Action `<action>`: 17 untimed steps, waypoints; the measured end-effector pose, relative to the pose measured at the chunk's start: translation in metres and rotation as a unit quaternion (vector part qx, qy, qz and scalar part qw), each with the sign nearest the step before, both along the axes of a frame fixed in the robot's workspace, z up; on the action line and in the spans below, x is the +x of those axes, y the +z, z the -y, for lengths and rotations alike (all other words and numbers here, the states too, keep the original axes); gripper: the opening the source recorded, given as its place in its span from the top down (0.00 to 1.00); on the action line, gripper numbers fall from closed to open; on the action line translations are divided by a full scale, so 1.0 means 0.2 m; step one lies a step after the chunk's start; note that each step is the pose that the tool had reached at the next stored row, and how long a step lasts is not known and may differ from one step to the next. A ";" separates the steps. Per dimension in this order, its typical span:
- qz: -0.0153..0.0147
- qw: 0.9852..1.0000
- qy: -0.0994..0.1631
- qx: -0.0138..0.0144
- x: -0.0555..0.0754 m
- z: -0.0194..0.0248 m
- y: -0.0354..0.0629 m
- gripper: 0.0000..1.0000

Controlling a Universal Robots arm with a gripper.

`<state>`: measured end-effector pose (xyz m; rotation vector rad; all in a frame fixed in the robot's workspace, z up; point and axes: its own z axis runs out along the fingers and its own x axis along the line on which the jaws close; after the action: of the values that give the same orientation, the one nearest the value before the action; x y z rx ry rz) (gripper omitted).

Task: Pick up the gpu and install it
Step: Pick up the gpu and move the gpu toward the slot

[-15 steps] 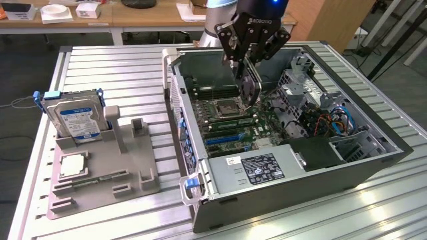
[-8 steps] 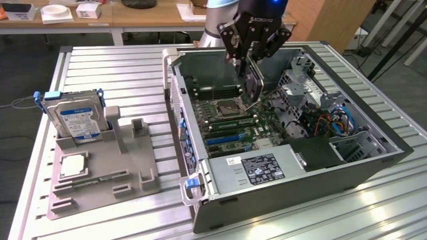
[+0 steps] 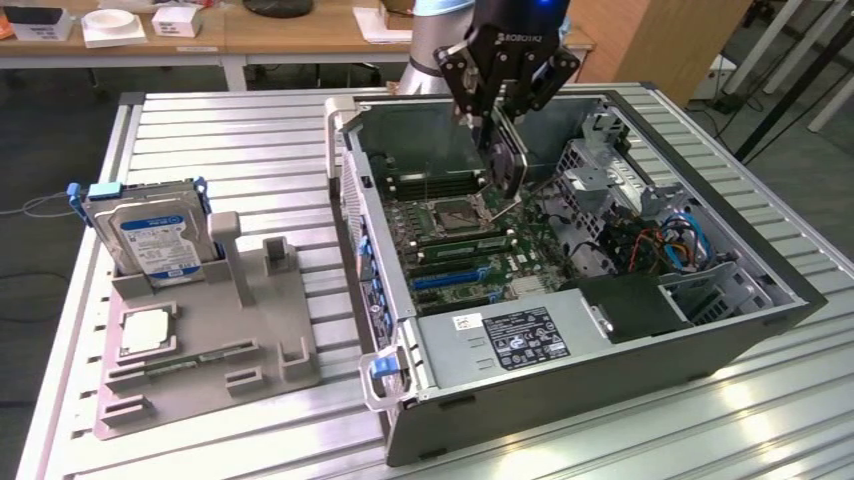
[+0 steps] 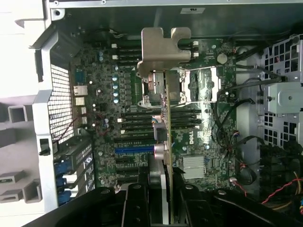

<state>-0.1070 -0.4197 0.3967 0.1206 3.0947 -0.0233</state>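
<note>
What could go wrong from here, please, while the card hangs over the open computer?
1. The gpu, pinched by the claw at its upper end, hangs over the CPU socket. If it slipped, its metal bracket could land on the socket.
2. The card is not lined up with the blue slot, so a misjudged descent might scrape the motherboard.

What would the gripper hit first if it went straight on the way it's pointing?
The gripper holds the gpu, whose lower edge would likely meet the motherboard near the CPU socket first; depth is unclear.
</note>
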 end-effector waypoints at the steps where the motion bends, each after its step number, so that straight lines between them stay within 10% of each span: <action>1: 0.001 1.000 0.000 0.000 0.00 0.000 -0.004 0.71; 10: 0.000 1.000 0.000 -0.001 0.00 -0.003 -0.038 0.71; 17: -0.025 1.000 0.000 -0.012 0.00 -0.012 -0.051 0.71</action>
<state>-0.1067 -0.4174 0.3866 0.1210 3.1425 -0.0648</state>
